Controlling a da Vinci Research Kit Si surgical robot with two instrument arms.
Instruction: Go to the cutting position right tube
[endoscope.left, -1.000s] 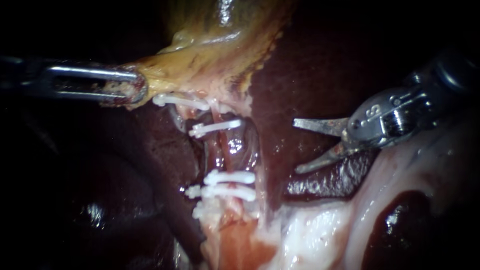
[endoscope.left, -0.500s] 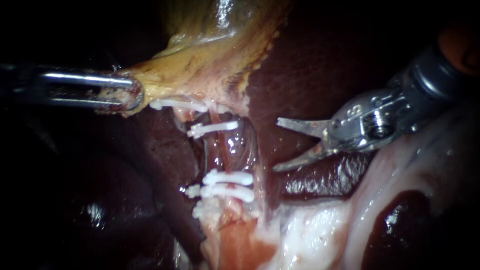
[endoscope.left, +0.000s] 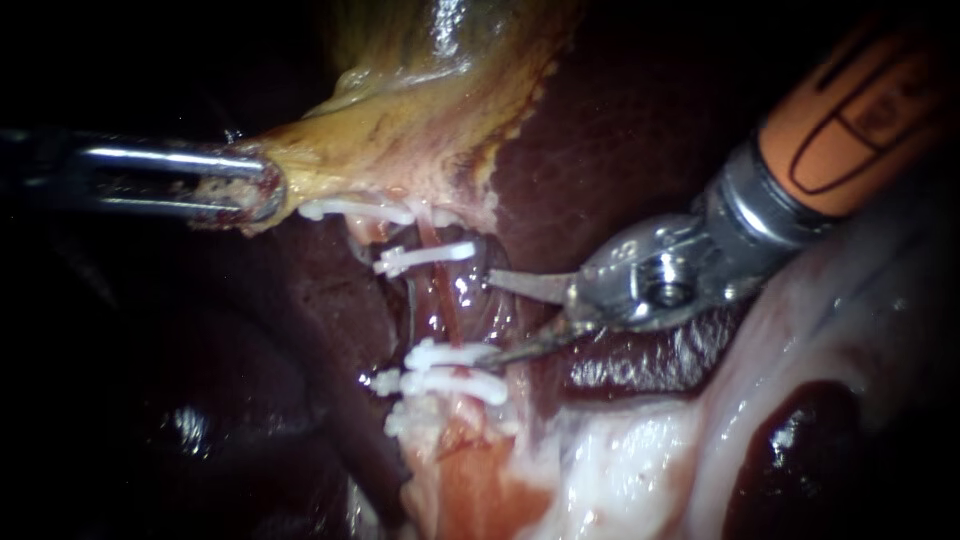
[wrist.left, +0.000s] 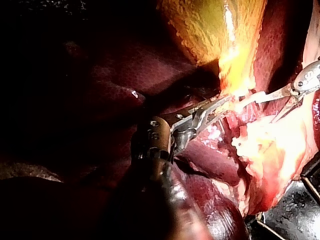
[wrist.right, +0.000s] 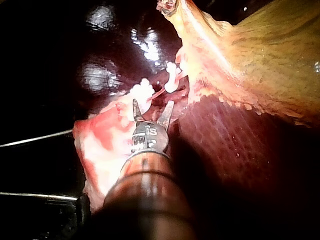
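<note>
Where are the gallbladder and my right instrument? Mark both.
gallbladder (endoscope.left: 420, 130), endoscope view, on its yellow wall.
right instrument (endoscope.left: 483, 320), endoscope view, midway between its open jaws' tips.

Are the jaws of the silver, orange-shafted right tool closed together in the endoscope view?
No, a clear gap shows between the jaws of the right tool, their tips spread beside the white clips.
</note>
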